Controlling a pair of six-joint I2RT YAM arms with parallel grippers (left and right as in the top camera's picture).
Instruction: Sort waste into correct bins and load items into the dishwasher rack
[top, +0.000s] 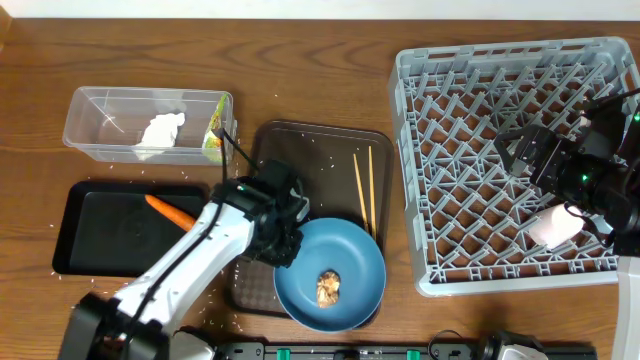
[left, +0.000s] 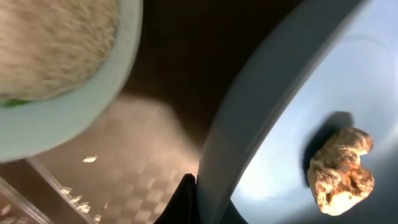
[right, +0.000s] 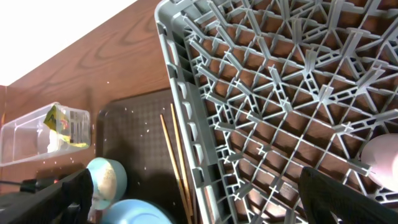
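My left gripper (top: 287, 240) is shut on the left rim of the dark-blue dish (top: 345, 265), which is held up above the brown serving tray. In the left wrist view the rim runs down between the fingers (left: 186, 199). A brown food lump (left: 341, 169) lies in the dish (left: 280, 124). The light-blue cup (left: 62, 68) is close by at upper left. The chopsticks (top: 364, 190) lie on the tray beside the dishwasher rack (top: 470, 100). My right gripper (top: 520, 150) hangs open over the rack, and the pale-pink cup (top: 555, 226) rests in its front right part.
The clear tub (top: 95, 125) at the back left holds the white napkin (top: 160, 132) and the yellow-green wrapper (top: 215, 140). The black tray (top: 100, 240) holds the carrot (top: 170, 211). Rice grains (left: 90, 159) dot the brown serving tray (top: 320, 150).
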